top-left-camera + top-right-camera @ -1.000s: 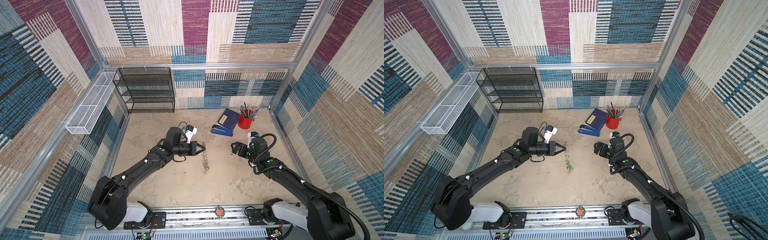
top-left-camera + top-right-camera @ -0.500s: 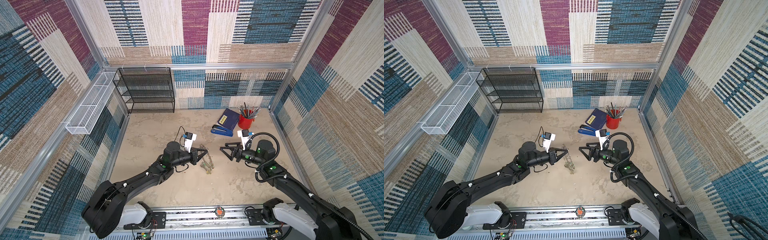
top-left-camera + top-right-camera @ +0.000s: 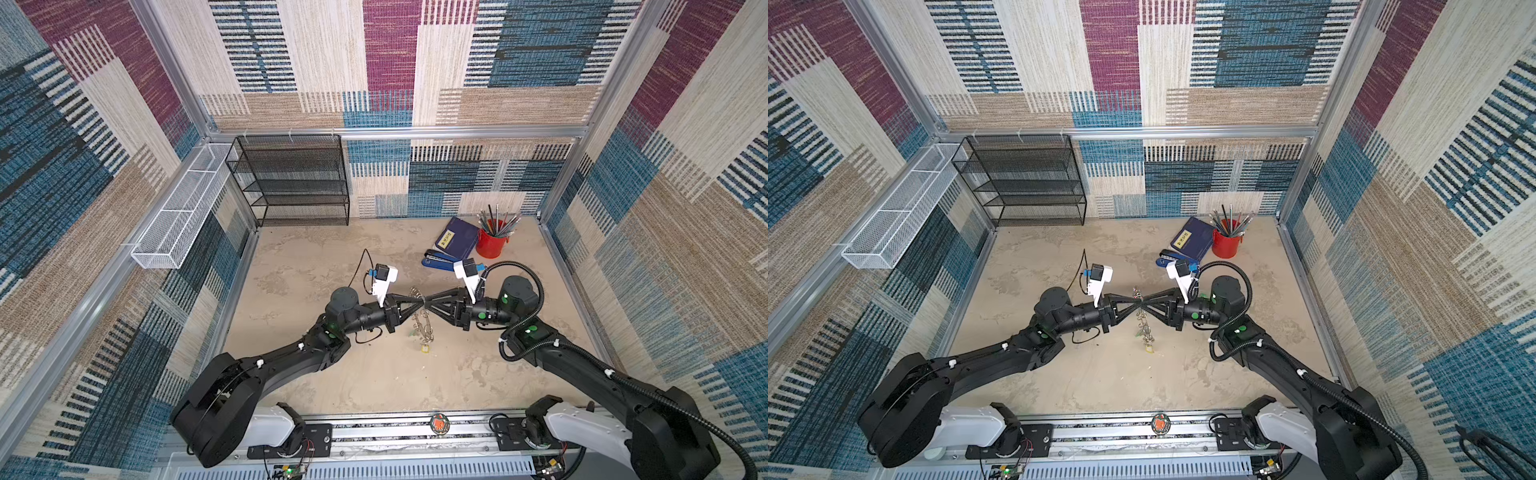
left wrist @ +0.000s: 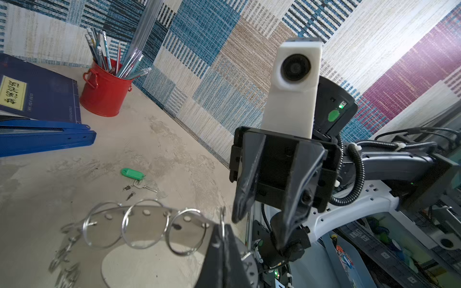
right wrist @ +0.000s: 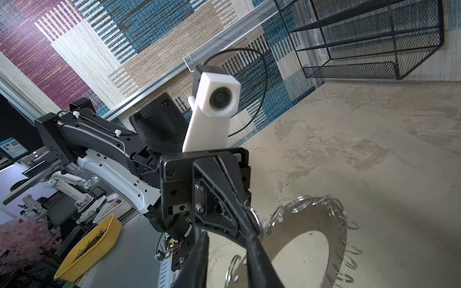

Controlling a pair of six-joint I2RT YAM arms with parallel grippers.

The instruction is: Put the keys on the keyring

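Mottled beige tabletop; left pincer clamps flat grey metal keyring; right pincer narrow, grip unclear.

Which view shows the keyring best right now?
Right wrist: the keyring shows its flat face, central hole and rim of split rings. Left wrist shows only part of the disc and a few rings; both top views show it small and nearly edge-on.

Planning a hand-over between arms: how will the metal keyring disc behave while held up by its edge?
The keyring looks like flat sheet metal, so probably stiff, keeping its shape in the left pincer. Its split rings dangle loosely, so they will likely swing and snag. Smooth metal pinched only at the rim may pivot or slip.
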